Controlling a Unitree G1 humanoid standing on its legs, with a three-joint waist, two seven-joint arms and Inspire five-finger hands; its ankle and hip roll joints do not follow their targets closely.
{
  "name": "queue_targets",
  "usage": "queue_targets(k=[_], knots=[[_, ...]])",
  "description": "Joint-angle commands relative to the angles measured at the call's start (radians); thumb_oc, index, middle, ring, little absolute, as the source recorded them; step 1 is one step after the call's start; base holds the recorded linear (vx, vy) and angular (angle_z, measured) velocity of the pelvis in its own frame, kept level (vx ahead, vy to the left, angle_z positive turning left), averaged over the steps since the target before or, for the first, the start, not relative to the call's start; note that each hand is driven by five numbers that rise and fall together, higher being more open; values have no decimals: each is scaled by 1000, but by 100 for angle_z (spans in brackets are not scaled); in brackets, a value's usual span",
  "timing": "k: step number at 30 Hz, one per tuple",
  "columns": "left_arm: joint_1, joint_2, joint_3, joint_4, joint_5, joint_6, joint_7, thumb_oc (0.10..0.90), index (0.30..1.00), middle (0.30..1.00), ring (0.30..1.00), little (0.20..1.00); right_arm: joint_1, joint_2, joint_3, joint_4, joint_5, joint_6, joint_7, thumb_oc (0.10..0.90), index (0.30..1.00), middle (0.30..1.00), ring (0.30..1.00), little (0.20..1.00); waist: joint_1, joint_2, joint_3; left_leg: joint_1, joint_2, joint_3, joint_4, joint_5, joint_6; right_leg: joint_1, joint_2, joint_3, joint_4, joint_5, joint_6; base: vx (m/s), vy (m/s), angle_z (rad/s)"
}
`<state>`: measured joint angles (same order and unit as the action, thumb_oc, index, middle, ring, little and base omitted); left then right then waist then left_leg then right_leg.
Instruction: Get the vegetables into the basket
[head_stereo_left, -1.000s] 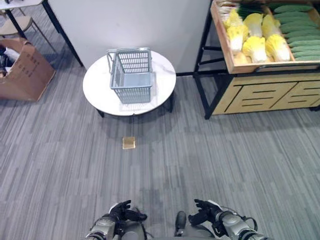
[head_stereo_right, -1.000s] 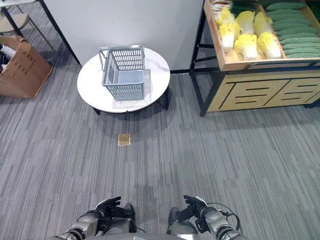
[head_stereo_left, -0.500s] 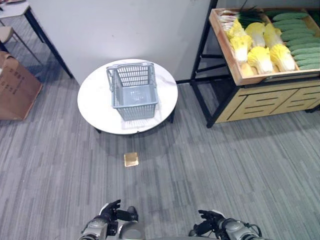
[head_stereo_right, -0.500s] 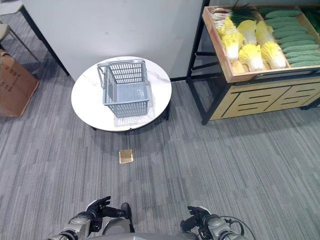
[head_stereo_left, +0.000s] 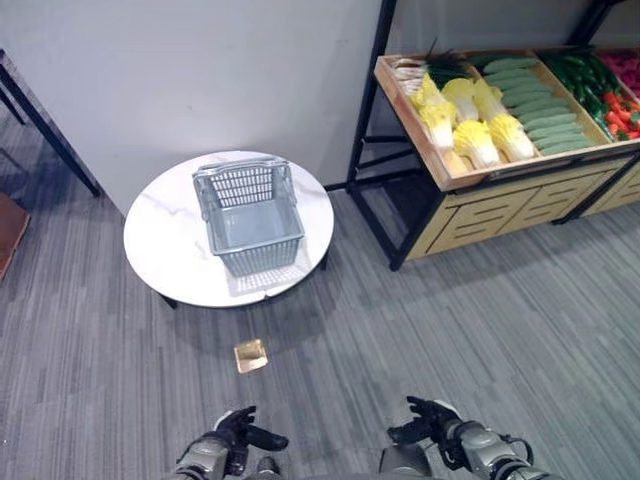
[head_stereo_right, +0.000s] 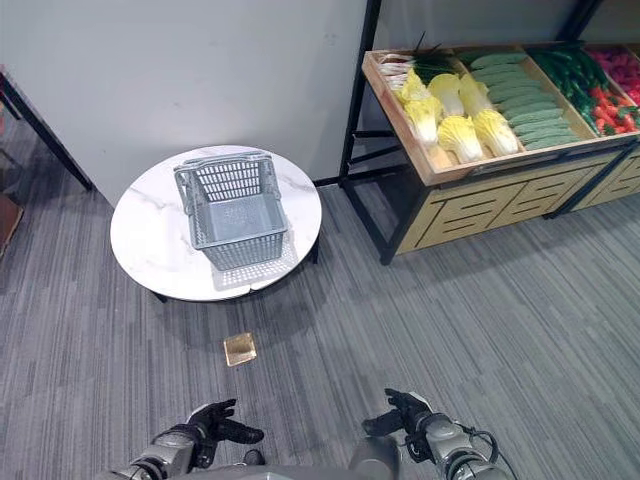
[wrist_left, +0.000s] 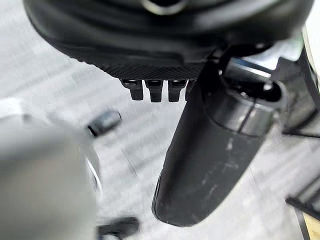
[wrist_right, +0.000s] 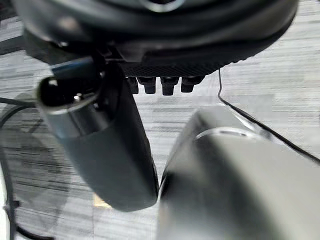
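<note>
A grey plastic basket (head_stereo_left: 250, 213) stands empty on a round white table (head_stereo_left: 155, 250) near the wall, its handle raised. To the right, a wooden shelf (head_stereo_left: 480, 195) holds the vegetables: yellow-white cabbages (head_stereo_left: 470, 125), green cucumbers (head_stereo_left: 530, 100), dark green peppers (head_stereo_left: 578, 70) and red ones (head_stereo_left: 622, 105). Low at the near edge, far from basket and shelf, are my left hand (head_stereo_left: 236, 436) and my right hand (head_stereo_left: 432, 428). Both are open with relaxed fingers and hold nothing. The wrist views show each thumb (wrist_left: 210, 165) (wrist_right: 100, 145) over grey floor.
A small tan square (head_stereo_left: 250, 355) lies on the grey striped floor in front of the table. A black desk leg (head_stereo_left: 45, 130) slants at the far left. The shelf's black frame (head_stereo_left: 365, 120) stands between table and vegetables. Open floor lies between me and both.
The camera has swung right and the whole picture shifted: the cardboard box has almost left the view and more of the shelf shows. Both hands stay low and empty.
</note>
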<state>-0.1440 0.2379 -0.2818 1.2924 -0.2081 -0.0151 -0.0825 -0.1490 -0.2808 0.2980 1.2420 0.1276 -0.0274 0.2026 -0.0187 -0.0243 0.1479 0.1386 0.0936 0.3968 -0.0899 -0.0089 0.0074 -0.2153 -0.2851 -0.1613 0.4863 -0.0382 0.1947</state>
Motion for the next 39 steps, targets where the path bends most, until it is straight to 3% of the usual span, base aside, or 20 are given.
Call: queue_targets(k=[1, 2, 4, 8, 11, 13, 14, 16, 18, 19, 20, 21, 24, 26, 28, 29, 30, 31, 35, 39], knots=[[-4, -13, 11, -5, 41, -19, -6, 900, 1000, 1000, 1000, 1000, 44, 10, 64, 36, -17, 33, 11, 900, 1000, 1000, 1000, 1000, -32, -9, 69, -19, -17, -113, 3, 23, -66, 75, 58, 21, -290, 188, 29, 393, -162, 41], [-1, -14, 9, -1, 50, -23, -5, 900, 1000, 1000, 1000, 1000, 45, 11, 74, 37, -21, 29, 7, 900, 1000, 1000, 1000, 1000, -54, -17, 63, -1, -23, -142, 3, 5, -78, 57, 85, 85, -429, 193, 23, 329, -133, 47], [-2, -15, 5, 1, 63, -31, -4, 900, 1000, 1000, 1000, 1000, 45, 9, 77, 40, -27, 28, 8, 900, 1000, 1000, 1000, 1000, -76, -18, 59, 21, -20, -171, 3, -13, -90, 35, 100, 153, -513, 235, 31, 364, -147, 56], [1, -30, 4, 10, 69, -30, -6, 900, 1000, 1000, 1000, 1000, 53, 10, 57, 51, -6, 33, 12, 900, 1000, 1000, 1000, 1000, -85, -12, 51, 65, -20, -210, 3, -32, -97, 42, 104, 134, -509, 254, 32, 212, -107, 86], [6, -38, 15, 14, 42, -26, 4, 900, 1000, 1000, 1000, 1000, 51, 2, 79, 46, -23, 33, 15, 900, 1000, 1000, 1000, 1000, -84, 3, 32, 74, 3, -238, 3, -23, -108, 81, 124, 99, -520, 240, 3, 174, -204, 19], [5, -45, 17, 13, 31, -23, 9, 900, 1000, 1000, 1000, 1000, 48, -9, 88, 38, -35, 32, 11, 900, 1000, 1000, 1000, 1000, -81, 21, 20, 83, 23, -253, 3, -1, -118, 103, 145, 69, -516, 216, -14, 201, -215, 31], [2, -52, 15, 10, 22, -22, 11, 900, 1000, 1000, 1000, 1000, 43, -24, 85, 27, -13, 29, 6, 900, 1000, 1000, 1000, 1000, -77, 34, 22, 73, 41, -274, 47, 38, -133, 132, 165, 51, -516, 190, -37, 109, -126, 20], [-2, -55, 13, 8, 20, -22, 12, 900, 1000, 1000, 1000, 1000, 41, -29, 82, 21, -2, 27, 4, 900, 1000, 1000, 1000, 1000, -81, 35, 27, 48, 50, -279, 115, 56, -149, 149, 169, 39, -518, 180, -50, 142, -189, 30], [-9, -62, 9, 3, 10, -20, 13, 900, 1000, 1000, 1000, 1000, 42, -35, 79, 19, 3, 26, 2, 900, 1000, 1000, 1000, 1000, -78, 31, 40, 8, 50, -295, 197, 89, -172, 194, 174, 16, -530, 160, -68, 139, -205, 33], [-9, -61, 12, -6, -6, -19, 14, 900, 1000, 1000, 1000, 1000, 48, -38, 81, 18, 2, 28, 4, 900, 1000, 1000, 1000, 1000, -69, 18, 51, -34, 39, -314, 317, 143, -196, 231, 179, 10, -533, 142, -91, 85, -153, 28], [-9, -60, 12, -6, -6, -19, 14, 900, 1000, 1000, 1000, 1000, 48, -38, 81, 18, 2, 28, 4, 900, 1000, 1000, 1000, 1000, -70, 18, 52, -36, 39, -316, 320, 141, -196, 232, 180, 9, -533, 141, -91, 172, -286, 30], [-5, -56, 17, -14, -30, -17, 14, 900, 1000, 1000, 1000, 1000, 55, -41, 85, 19, -3, 28, 8, 900, 1000, 1000, 1000, 1000, -58, 4, 62, -76, 38, -322, 420, 206, -216, 265, 179, 6, -538, 128, -110, 82, -137, 7], [3, -55, 18, -17, -37, -17, 9, 900, 1000, 1000, 1000, 1000, 64, -47, 81, 25, -2, 30, 9, 900, 1000, 1000, 1000, 1000, -45, -7, 69, -121, 28, -331, 488, 227, -218, 294, 180, 10, -546, 111, -124, 113, -142, 2], [5, -55, 16, -16, -36, -17, 9, 900, 1000, 1000, 1000, 1000, 65, -49, 80, 30, -2, 32, 10, 900, 1000, 1000, 1000, 1000, -43, -6, 71, -137, 39, -317, 483, 233, -213, 304, 181, 11, -548, 106, -124, 125, -38, -5], [11, -58, 0, -17, -17, -17, 3, 900, 1000, 1000, 1000, 1000, 69, -53, 73, 49, -4, 35, 7, 900, 1000, 1000, 1000, 1000, -29, -1, 64, -182, 63, -277, 374, 209, -185, 336, 182, 24, -561, 90, -112, 267, 38, -6], [18, -62, -12, -15, 1, -17, 0, 900, 1000, 1000, 1000, 1000, 73, -53, 76, 56, -17, 34, 8, 900, 1000, 1000, 1000, 1000, -14, 14, 53, -211, 70, -281, 178, 190, -166, 348, 188, 40, -569, 77, -94, 246, 71, -3], [20, -62, -13, -15, 1, -17, 0, 900, 1000, 1000, 1000, 1000, 75, -53, 76, 56, -17, 34, 8, 900, 1000, 1000, 1000, 1000, -13, 11, 56, -201, 66, -277, 170, 191, -165, 354, 185, 41, -568, 73, -93, 326, 102, -10], [17, -63, -25, -16, 17, -22, 4, 900, 1000, 1000, 1000, 1000, 75, -52, 82, 62, -29, 30, 4, 900, 1000, 1000, 1000, 1000, -1, 25, 49, -221, 60, -315, 59, 223, -170, 371, 193, 62, -574, 54, -86, 158, 45, -8], [6, -59, -24, -11, 15, -22, 9, 900, 1000, 1000, 1000, 1000, 67, -51, 78, 78, -33, 30, 1, 900, 1000, 1000, 1000, 1000, 2, 37, 40, -242, 69, -304, 18, 262, -185, 399, 198, 91, -574, 27, -81, 186, 71, -38], [28, -60, -11, -4, 13, -19, 8, 900, 1000, 1000, 1000, 1000, 77, -37, 71, 93, -36, 33, 1, 900, 1000, 1000, 1000, 1000, 3, 44, 15, -207, 70, -273, 3, 231, -175, 402, 199, 115, -574, 11, -75, 137, 126, -56]])
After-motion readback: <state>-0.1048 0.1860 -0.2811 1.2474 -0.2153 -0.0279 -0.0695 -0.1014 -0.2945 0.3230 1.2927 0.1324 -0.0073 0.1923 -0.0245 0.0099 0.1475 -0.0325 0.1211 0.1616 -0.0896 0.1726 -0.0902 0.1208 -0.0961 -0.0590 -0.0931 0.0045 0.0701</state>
